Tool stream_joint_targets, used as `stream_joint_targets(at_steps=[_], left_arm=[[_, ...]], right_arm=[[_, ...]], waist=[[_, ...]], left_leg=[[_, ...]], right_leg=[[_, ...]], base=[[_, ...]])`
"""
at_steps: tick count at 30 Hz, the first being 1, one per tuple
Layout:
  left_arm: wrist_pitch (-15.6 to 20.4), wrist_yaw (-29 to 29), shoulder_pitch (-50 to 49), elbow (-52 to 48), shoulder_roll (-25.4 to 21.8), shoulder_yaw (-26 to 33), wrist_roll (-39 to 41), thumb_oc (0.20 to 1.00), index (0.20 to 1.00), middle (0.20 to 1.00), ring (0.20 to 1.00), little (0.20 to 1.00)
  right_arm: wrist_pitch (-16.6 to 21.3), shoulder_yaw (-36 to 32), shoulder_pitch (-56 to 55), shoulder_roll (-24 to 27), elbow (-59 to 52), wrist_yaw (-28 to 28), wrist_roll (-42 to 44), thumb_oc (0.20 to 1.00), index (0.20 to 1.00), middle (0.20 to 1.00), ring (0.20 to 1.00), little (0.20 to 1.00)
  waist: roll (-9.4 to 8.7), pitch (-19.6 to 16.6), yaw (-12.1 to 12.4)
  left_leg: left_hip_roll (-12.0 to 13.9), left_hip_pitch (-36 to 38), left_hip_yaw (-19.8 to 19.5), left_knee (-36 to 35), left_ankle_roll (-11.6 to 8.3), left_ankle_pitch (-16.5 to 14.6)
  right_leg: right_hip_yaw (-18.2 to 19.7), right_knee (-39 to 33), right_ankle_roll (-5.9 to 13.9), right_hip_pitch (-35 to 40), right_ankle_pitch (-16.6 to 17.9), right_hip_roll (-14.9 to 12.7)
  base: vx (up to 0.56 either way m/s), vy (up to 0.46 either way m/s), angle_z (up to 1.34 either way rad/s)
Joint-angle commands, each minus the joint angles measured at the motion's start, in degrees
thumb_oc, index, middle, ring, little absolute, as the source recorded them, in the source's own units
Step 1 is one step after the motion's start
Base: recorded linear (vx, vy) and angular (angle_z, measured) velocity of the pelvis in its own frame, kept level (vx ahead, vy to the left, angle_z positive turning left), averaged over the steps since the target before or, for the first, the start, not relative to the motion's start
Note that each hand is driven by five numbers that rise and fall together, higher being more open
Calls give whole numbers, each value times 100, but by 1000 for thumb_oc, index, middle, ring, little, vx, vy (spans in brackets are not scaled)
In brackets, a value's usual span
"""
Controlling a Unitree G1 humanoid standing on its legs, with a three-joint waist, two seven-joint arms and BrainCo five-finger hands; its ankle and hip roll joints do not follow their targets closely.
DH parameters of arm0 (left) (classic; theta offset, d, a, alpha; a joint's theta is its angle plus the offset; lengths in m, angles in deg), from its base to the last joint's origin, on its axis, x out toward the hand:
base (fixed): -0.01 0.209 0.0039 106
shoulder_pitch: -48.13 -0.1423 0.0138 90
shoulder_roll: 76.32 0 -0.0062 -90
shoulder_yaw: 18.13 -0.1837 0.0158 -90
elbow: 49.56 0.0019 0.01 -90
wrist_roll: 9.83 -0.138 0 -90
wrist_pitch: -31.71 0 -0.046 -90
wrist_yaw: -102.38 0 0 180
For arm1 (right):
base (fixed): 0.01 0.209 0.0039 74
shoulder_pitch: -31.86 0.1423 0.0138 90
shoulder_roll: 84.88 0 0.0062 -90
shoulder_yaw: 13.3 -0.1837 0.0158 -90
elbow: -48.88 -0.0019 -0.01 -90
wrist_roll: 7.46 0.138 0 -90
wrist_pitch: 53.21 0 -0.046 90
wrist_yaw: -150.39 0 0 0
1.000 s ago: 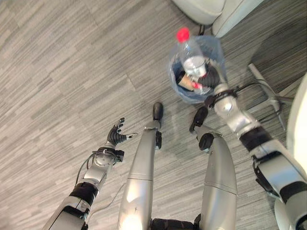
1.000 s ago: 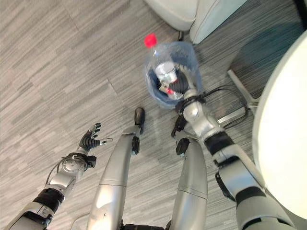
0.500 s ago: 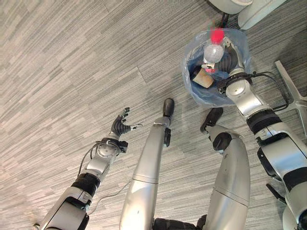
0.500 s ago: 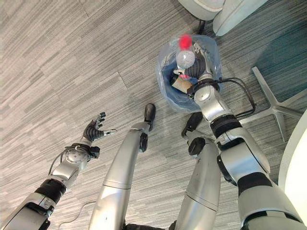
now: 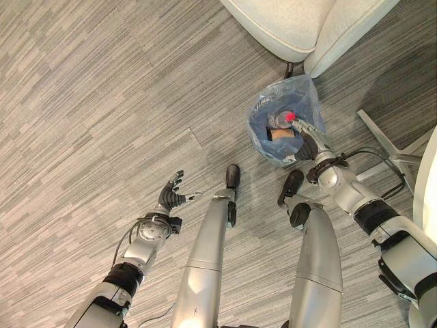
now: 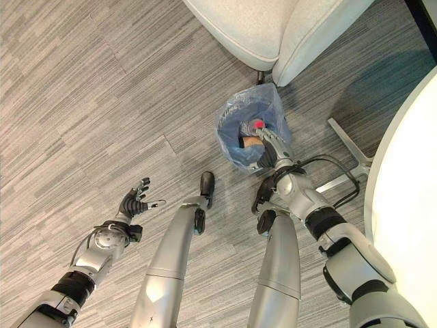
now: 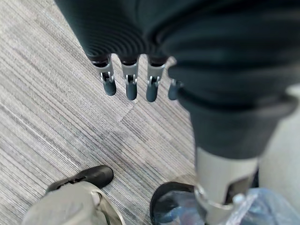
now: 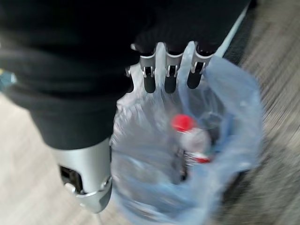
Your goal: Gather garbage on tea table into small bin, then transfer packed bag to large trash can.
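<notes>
Looking down from the robot's head, a small bin (image 5: 285, 130) lined with a blue plastic bag (image 6: 268, 102) is standing on the grey wood-grain floor (image 5: 89, 102), just in front of a pale upholstered armchair (image 5: 300, 24). Lying inside the bag are a clear plastic bottle with a red cap (image 8: 183, 123) and a brown scrap of rubbish (image 6: 250, 142). The right hand (image 5: 305, 140) is reaching into the bin's mouth at its near rim, with the fingers (image 8: 169, 77) hanging straight against the bag's edge; whether the thumb is pinching the plastic I cannot tell. The left hand (image 5: 172, 197) is hovering over bare floor well apart from the bin, fingers spread and relaxed, holding nothing. A white round desk (image 6: 403, 205) is showing at the right edge.

Judging from this, the bag is being readied for lifting out. The thin plastic could slip from straight fingers, or the bin could tip if the bag drags on its rim, spilling the bottle across the floor.
</notes>
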Motion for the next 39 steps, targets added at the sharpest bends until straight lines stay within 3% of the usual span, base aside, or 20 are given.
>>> stream_joint_targets(at_steps=[1, 4, 10, 11, 21, 28, 30, 31, 33, 39], left_arm=[[204, -18, -183, -20, -201, 170, -140, 1000, 1000, 1000, 1000, 1000], [249, -43, -135, -17, -290, 81, 15, 1000, 1000, 1000, 1000, 1000], [237, -40, -63, -26, -316, -43, 81, 1000, 1000, 1000, 1000, 1000], [225, -54, -52, -29, -272, -82, 35, 1000, 1000, 1000, 1000, 1000], [177, -88, 62, -95, -119, 56, -38, 1000, 1000, 1000, 1000, 1000], [104, -47, 31, -19, -34, 186, -123, 1000, 1000, 1000, 1000, 1000], [77, 0, 10, 29, -1, 203, -162, 1000, 1000, 1000, 1000, 1000], [42, 63, -33, 96, 55, 250, -189, 1000, 1000, 1000, 1000, 1000], [27, 77, -56, 110, 71, 267, -212, 1000, 1000, 1000, 1000, 1000], [-27, 197, -430, 135, 213, 446, -213, 1000, 1000, 1000, 1000, 1000]], right_arm=[[-70, 375, 494, 229, 73, 28, -746, 1000, 1000, 1000, 1000, 1000], [-243, 1088, 867, 152, 732, 222, -1356, 1000, 1000, 1000, 1000, 1000], [-390, 1623, 953, -212, 1578, 571, -1719, 1000, 1000, 1000, 1000, 1000], [-378, 1514, 871, -417, 1666, 531, -1545, 200, 200, 200, 200, 200], [-264, 559, 786, -172, 497, 113, -579, 200, 200, 200, 200, 200], [-97, -150, 501, -263, -207, 43, 153, 200, 200, 200, 200, 200], [-17, -427, 263, -373, -451, 83, 438, 200, 200, 200, 200, 200], [100, -801, -173, -527, -882, 196, 883, 200, 200, 200, 200, 200], [151, -912, -347, -620, -1033, 251, 1038, 200, 200, 200, 200, 200], [512, -1683, -1574, -1189, -2180, 610, 2314, 200, 200, 200, 200, 200]], waist=[[59, 131, 40], [116, 168, 115], [203, 226, 183], [206, 233, 182], [135, 223, 78], [97, 133, 45], [80, 106, 39], [28, 67, -12], [13, 65, -26], [-185, 28, -208]], left_leg=[[-28, -103, -163, -392, -88, -52], [-61, -296, -184, -247, -99, -48], [-124, -519, -218, -41, -124, -37], [-130, -564, -199, 34, -129, -41], [-53, -217, -166, -322, -93, 1], [23, 238, -156, -733, -112, 88], [62, 572, -180, -961, -123, 120], [83, 1138, -193, -1314, -141, 152], [91, 1398, -199, -1480, -146, 163], [114, 3229, -116, -2417, -177, 203]], right_leg=[[185, -261, 428, 162, -453, 18], [212, -121, 416, -44, -473, -21], [252, 146, 347, -265, -591, -66], [253, 240, 315, -315, -622, -67], [222, -112, 380, -9, -454, 148], [155, -493, 449, 463, -317, 206], [106, -679, 488, 763, -263, 219], [11, -1034, 534, 1305, -179, 221], [-17, -1207, 553, 1555, -143, 235], [-194, -2428, 716, 3347, 259, 332]], base=[[14, -30, -3], [11, -13, 0], [16, -40, 10], [4, -62, 13], [-36, -8, -4], [-49, -2, -3], [-46, -5, -6], [-16, -8, -4], [2, 10, 3], [40, 46, -8]])
